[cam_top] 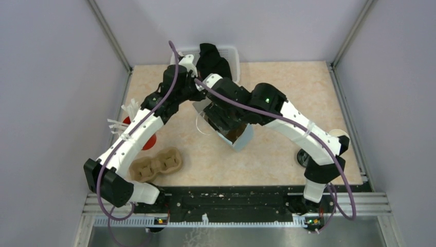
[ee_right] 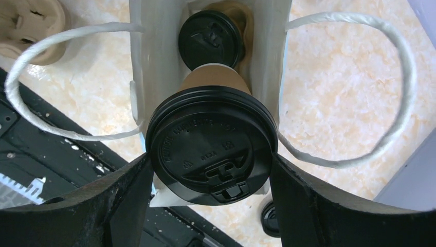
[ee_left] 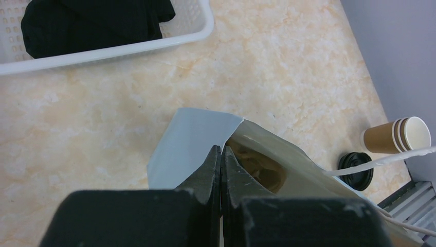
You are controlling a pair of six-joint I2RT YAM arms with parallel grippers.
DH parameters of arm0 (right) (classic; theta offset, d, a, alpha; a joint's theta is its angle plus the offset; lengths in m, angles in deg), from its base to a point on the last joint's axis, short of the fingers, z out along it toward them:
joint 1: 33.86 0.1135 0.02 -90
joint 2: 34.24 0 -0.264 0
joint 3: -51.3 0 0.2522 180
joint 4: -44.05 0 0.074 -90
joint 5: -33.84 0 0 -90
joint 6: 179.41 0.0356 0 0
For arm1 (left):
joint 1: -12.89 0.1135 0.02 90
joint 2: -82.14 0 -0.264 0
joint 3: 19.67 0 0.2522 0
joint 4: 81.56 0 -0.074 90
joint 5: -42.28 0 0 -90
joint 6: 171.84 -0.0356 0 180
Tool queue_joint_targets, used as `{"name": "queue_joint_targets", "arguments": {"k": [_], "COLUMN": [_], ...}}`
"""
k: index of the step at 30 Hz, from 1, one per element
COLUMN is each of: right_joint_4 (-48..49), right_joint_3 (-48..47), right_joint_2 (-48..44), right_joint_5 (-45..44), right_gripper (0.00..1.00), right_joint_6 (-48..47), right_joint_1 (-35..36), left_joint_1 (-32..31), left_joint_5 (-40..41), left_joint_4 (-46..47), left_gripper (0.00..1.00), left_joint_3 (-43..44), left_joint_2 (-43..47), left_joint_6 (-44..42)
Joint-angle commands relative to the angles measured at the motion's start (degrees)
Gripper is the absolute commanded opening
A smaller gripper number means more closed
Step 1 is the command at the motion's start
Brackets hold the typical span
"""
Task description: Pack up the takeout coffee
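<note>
On the marbled beige surface (ee_left: 308,62), the left fingers (ee_left: 208,172) are closed tight on the rim of the paper bag (ee_left: 190,139). The right fingers (ee_right: 123,200) clamp the takeout coffee (ee_right: 211,149) at the bag's mouth, beside another lidded cup (ee_right: 211,40) (already inside). Lowered off-centre, it could strike that cup or snag the bag wall and tip.

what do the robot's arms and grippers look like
The left arm and right arm have white link shells with black joint housings. A purple cable loops along each, and a green light glows on the right arm. The left gripper and right gripper have matte black, tapering fingers.
</note>
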Motion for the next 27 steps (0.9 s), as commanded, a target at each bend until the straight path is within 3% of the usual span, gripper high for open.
{"name": "queue_joint_targets", "arguments": {"k": [1,15,27], "right_joint_4": [0.6,-0.7,10.7], "right_joint_3": [0.9,3.2,16.7], "right_joint_2": [1.5,6.0,1.5], "right_joint_5": [-5.1,-9.8,-10.2], "right_gripper": [0.57,0.57,0.57], "right_joint_6": [1.4,4.0,0.7], "right_joint_1": [1.2,1.8,1.8], "left_joint_1": [0.0,0.1,0.0], "left_joint_5": [-0.3,-1.6,-3.7], "left_joint_4": [6.2,9.9,11.5], "left_gripper": [0.00,0.00,0.00], "left_joint_3": [-0.7,-4.5,-7.3], "left_joint_2": [2.8,6.4,8.8], "left_joint_6": [-1.5,-0.2,-0.9]}}
